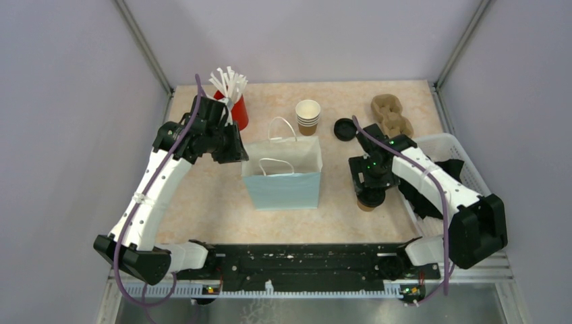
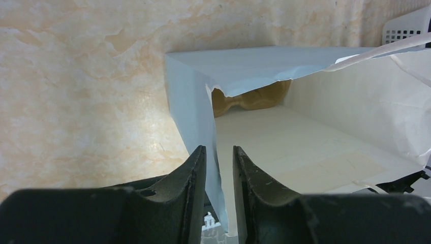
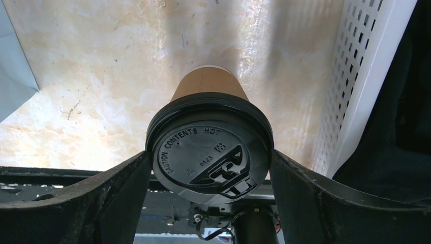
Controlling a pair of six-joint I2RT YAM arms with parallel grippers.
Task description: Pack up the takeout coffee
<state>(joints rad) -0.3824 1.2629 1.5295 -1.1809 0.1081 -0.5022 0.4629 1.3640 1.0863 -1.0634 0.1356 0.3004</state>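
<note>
I take this to be the gripping step: my fingers are placed around the bag's rim and the cup, but neither is gripped and nothing is packed yet. My left tool (image 2: 219,150) is nearly closed, with the left side wall of the light-blue paper bag (image 1: 283,183) between its fingers at the rim, not yet pinched. The bag stands upright in the middle of the counter (image 1: 209,202). Down inside it, at the far end, I see something brown and moulded (image 2: 250,99); I cannot say for sure what it is. My right tool (image 3: 210,158) is spread about as wide as the black lid (image 3: 203,152) and has its fingers on both sides of the lid's rim, but it does not grip the takeout coffee (image 3: 207,84) yet. The cup is upright to the right of the bag, apart from it, and just beside the white basket (image 1: 465,158). I cannot tell whether its base is off the counter. The next move calls for closing my right tool on the cup, then lifting it straight up until it clears the bag's rim and handles, then carrying it left over the opening and lowering it level. Since my fingers are around the lid and not the cup wall, I'd go gently, in case the lid pops loose.
</note>
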